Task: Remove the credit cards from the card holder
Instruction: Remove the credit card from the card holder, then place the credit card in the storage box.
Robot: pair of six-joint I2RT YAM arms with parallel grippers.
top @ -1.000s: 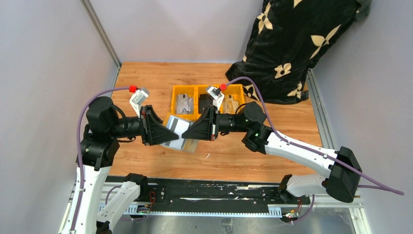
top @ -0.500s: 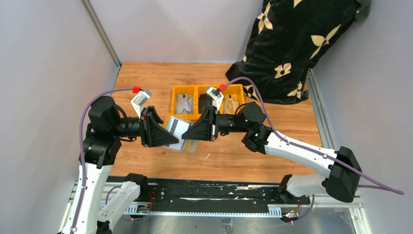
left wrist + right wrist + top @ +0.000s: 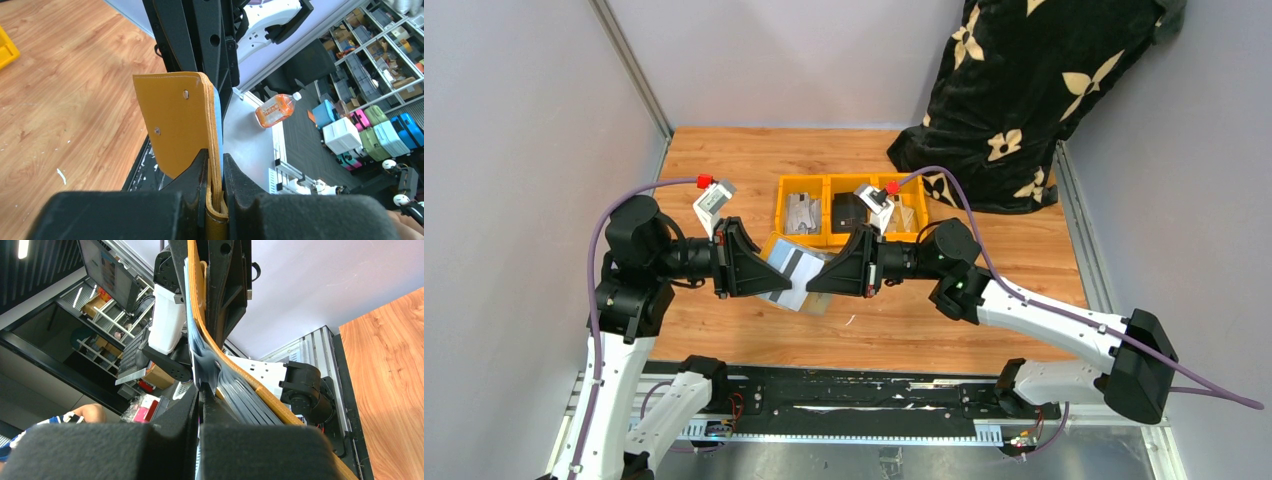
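- Right arm sits further right than a second ago; right gripper (image 3: 201,396) is clamped on a credit card (image 3: 192,335) edge.
- Left gripper (image 3: 215,165) is clamped on the card holder (image 3: 175,117).
- Card lies against the holder's inner face.
- Holder is held above the table (image 3: 724,160), near the yellow bins (image 3: 827,200).

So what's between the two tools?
The card holder and its credit cards, left tool clamping the holder, right tool pinching a card; seen in the top view.
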